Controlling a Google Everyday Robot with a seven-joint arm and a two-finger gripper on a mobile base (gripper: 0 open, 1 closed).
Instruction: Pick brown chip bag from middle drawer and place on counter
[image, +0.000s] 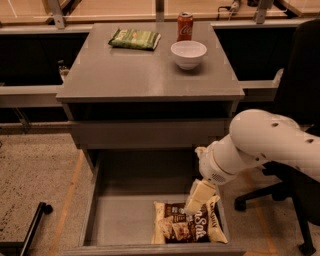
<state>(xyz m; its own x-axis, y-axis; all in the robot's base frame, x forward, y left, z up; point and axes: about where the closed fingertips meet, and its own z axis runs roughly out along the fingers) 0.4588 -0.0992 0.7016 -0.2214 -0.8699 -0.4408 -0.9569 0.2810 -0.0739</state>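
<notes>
The brown chip bag (187, 227) lies flat on the floor of the open middle drawer (125, 220), at its front right corner. My gripper (197, 202), with cream fingers, points down from the white arm and sits right over the bag's top edge, at or just above it. The grey counter (145, 75) is the cabinet top above the drawer.
On the counter are a green snack bag (135, 39) at the back left, a red soda can (185, 26) and a white bowl (188, 53) at the back right. A black office chair (300, 110) stands to the right of the cabinet. A black bar (35, 222) lies on the floor at the left.
</notes>
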